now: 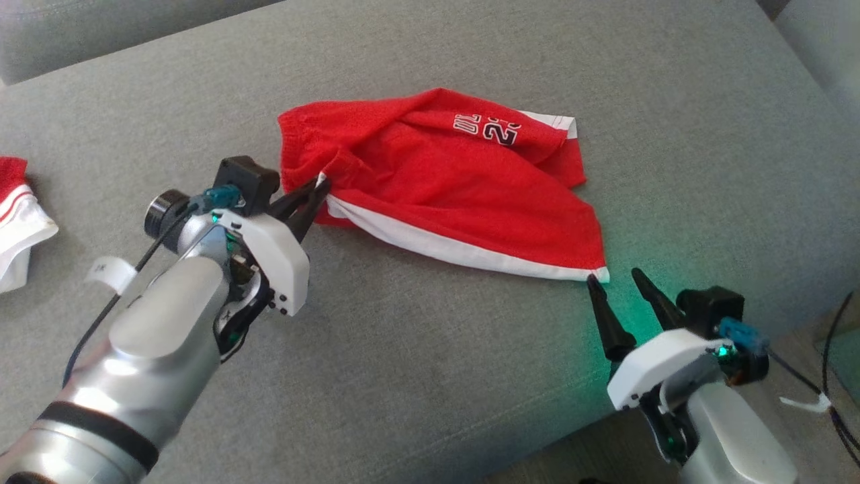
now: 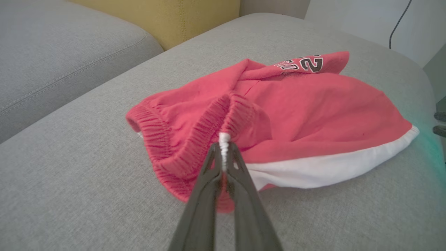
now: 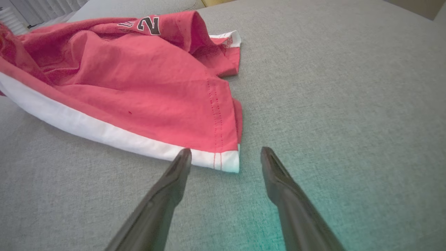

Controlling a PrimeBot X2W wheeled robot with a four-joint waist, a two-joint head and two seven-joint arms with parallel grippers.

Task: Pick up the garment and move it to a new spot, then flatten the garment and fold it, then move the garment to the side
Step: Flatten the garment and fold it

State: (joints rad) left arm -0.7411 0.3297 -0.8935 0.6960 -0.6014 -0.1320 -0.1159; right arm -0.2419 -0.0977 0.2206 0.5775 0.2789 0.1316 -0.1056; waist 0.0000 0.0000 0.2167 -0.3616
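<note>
- Head view has the bright red mesh sports shorts (image 1: 457,195) lying crumpled on a grey woven couch cushion (image 1: 403,376), a little toward 12 o'clock from the middle of the picture.
- Their cloth is a fine open knit, bunched into soft, rounded folds with one leg doubled over the other.
- Along the 6 o'clock edge runs a broad white band (image 1: 457,252), smooth and flat, ending in a squared corner at 5 o'clock.
- On a raised fold at the shorts' 1 o'clock sits a dark printed number (image 1: 487,128) with a pale outline, next to a white-trimmed hem corner.
- At the 9 o'clock end is the ribbed elastic waistband (image 2: 163,139), gathered and puckered and drawn up into a ridge.
- At that end the left gripper (image 1: 321,188) has its two long dark fingers pressed together on the waistband, and a sliver of white cloth shows between the tips.
- The right gripper (image 1: 613,277) is spread wide and holds nothing. Its tips are at the white corner at 5 o'clock, and I cannot tell whether one of them touches it.
- A green glow (image 1: 625,323) tints the cushion's weave around that gripper.
- At the 9 o'clock edge of the head view, well apart from the shorts, lies a second red-and-white cloth (image 1: 17,222).
- At 12 o'clock in the left wrist view, a mustard-yellow cushion (image 2: 174,17) stands beyond the grey one.
</note>
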